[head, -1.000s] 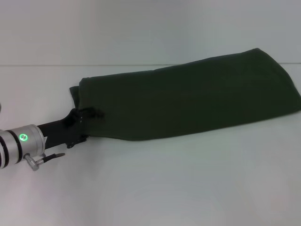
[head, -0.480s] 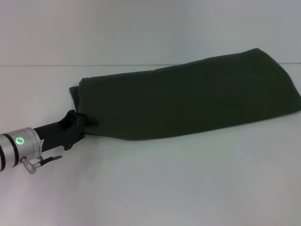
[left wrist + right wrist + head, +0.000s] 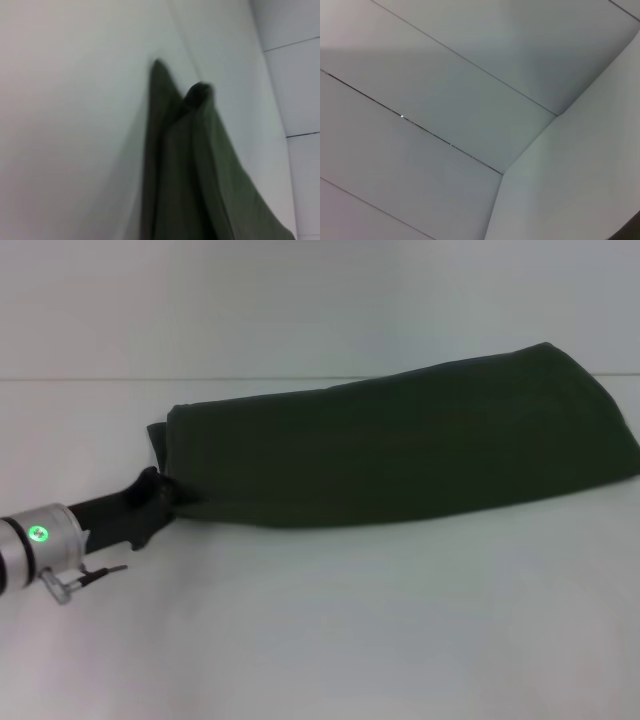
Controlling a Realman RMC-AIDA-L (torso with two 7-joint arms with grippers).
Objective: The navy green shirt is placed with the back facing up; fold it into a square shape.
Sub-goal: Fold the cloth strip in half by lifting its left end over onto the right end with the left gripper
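The shirt (image 3: 400, 445), already folded into a long band, is seen lying slantwise across the white table (image 3: 330, 630). The left gripper (image 3: 165, 495) is met at its near-left corner; its fingers are nearly shut. Soft, limp cloth is best taken by the corners. Pale panelled walls (image 3: 445, 100) surround.

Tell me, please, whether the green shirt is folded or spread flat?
Folded: the navy green shirt lies as a long narrow band without sleeves showing, layered edges beside the left end effector.
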